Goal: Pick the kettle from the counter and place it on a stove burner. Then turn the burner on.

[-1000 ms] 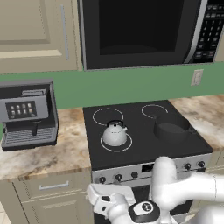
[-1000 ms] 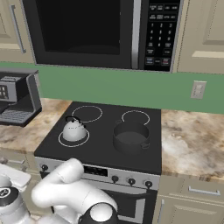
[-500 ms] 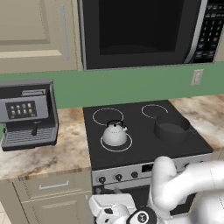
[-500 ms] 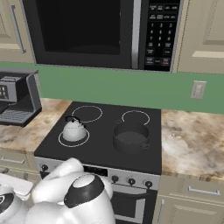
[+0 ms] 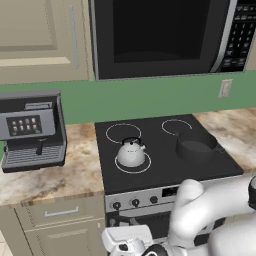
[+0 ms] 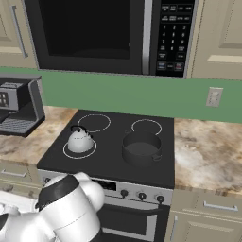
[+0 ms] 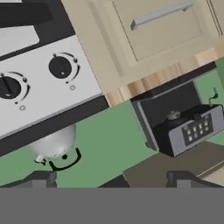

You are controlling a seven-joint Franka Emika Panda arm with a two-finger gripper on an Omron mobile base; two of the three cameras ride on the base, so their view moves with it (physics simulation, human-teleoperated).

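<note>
- One kettle (image 5: 131,153), upright inside the front-left stove burner (image 5: 133,163) ring, off the counter (image 5: 47,175); placement looks done, knob turn left.
- Six knobs along the stove's front panel (image 6: 142,194); leftmost knob (image 5: 116,205) sits just below the kettle's ring, likely the target.
- One gripper (image 7: 109,181), low in front of the stove, upside-down view; two fingertips well apart, nothing between. Knobs lie up and ahead.
- One dark pot (image 6: 141,147) front-right; one coffee machine (image 5: 31,131) far left.

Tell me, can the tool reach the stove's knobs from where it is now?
Probably yes: the open tool sits low before the stove front, with the knobs close ahead and nothing between them.
</note>
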